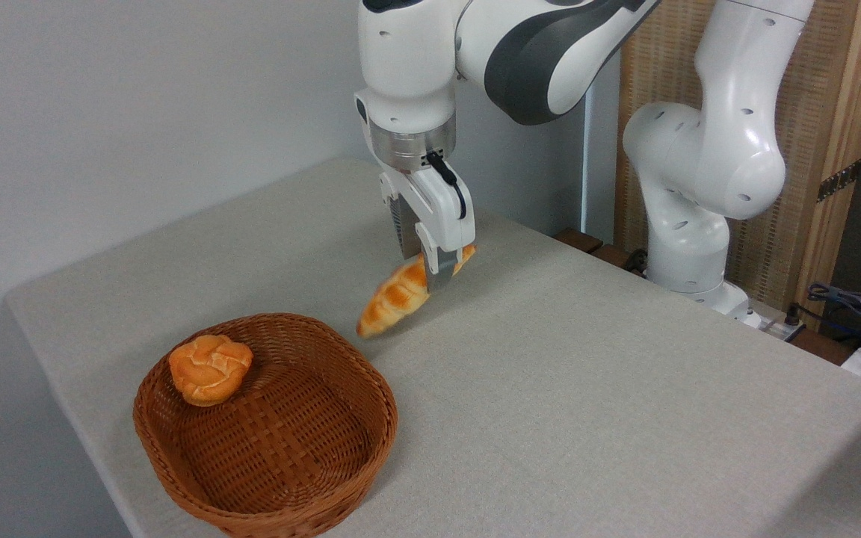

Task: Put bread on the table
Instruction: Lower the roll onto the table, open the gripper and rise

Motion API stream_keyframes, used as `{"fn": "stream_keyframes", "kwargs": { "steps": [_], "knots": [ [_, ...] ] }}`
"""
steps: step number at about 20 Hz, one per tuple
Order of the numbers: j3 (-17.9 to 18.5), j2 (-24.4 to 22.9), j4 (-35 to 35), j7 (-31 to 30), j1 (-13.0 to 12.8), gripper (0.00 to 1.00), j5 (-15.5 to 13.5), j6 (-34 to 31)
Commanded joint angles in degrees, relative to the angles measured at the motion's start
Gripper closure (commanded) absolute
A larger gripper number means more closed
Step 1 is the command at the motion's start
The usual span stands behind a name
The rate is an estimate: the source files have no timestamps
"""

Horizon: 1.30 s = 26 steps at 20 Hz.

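Bread is what matters here, but start with what's biggest: the table [587, 373], spread wide in grey-beige cloth below the claw. Over it leans the white Franka arm [430, 67], reaching down from above. Down and to the left of the claw sits the wicker basket [273, 478], with a small round bun [210, 368] resting against its far-left inner wall. The claw [430, 276] itself is opening around the upper part of the croissant [400, 295], which hangs slanted, its lower tip pointing down-left toward the basket. That tip looks close to the cloth, though I can't tell whether it touches. So I'd judge the croissant is clear of the basket and over open cloth, with backing away left to do.
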Motion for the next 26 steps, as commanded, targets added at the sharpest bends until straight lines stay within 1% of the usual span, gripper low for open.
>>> {"fn": "stream_keyframes", "kwargs": {
  "steps": [1, 6, 8, 11, 12, 14, 15, 16, 17, 18, 19, 20, 21, 22, 23, 24, 25, 26],
  "knots": [
    [1.0, -0.4, -0.1, -0.8, -1.1, 0.0, 0.7, 0.4],
    [1.0, -0.5, 1.2, -0.7, -1.1, 0.0, 0.8, 0.0],
    [1.1, -0.4, 4.1, -0.8, -1.0, 0.0, 2.2, -0.5],
    [1.1, 0.2, 7.6, -0.8, -0.8, 0.0, 2.8, -2.5],
    [1.4, 1.2, 10.0, -0.9, -0.6, 0.0, 2.8, -3.8],
    [2.6, 4.0, 15.4, -1.2, -0.5, 0.0, 2.8, -6.9],
    [2.9, 6.8, 20.2, -1.7, -0.4, 0.0, 2.8, -9.5],
    [2.9, 8.3, 22.8, -2.2, -0.3, 0.0, 2.8, -10.9],
    [3.0, 11.5, 27.7, -3.1, -0.2, 0.0, 3.0, -13.4],
    [3.0, 12.9, 30.1, -3.7, -0.2, 0.0, 3.5, -14.4],
    [3.4, 15.7, 34.2, -4.8, -0.1, 0.0, 4.8, -16.0],
    [3.5, 17.0, 36.0, -5.2, -0.1, 0.0, 5.3, -16.7],
    [3.5, 19.4, 39.5, -5.9, 0.0, 0.0, 6.1, -17.8],
    [3.5, 20.4, 40.9, -6.2, 0.3, 0.0, 6.1, -18.1],
    [2.6, 21.9, 43.1, -7.0, 3.6, 0.0, 5.7, -18.3],
    [1.8, 22.6, 44.0, -7.6, 5.2, 0.0, 5.4, -18.3],
    [-1.6, 23.6, 45.6, -9.1, 8.0, 0.0, 5.3, -18.6],
    [-3.1, 24.0, 46.2, -9.7, 9.4, 0.0, 5.4, -18.6]
  ]
}}
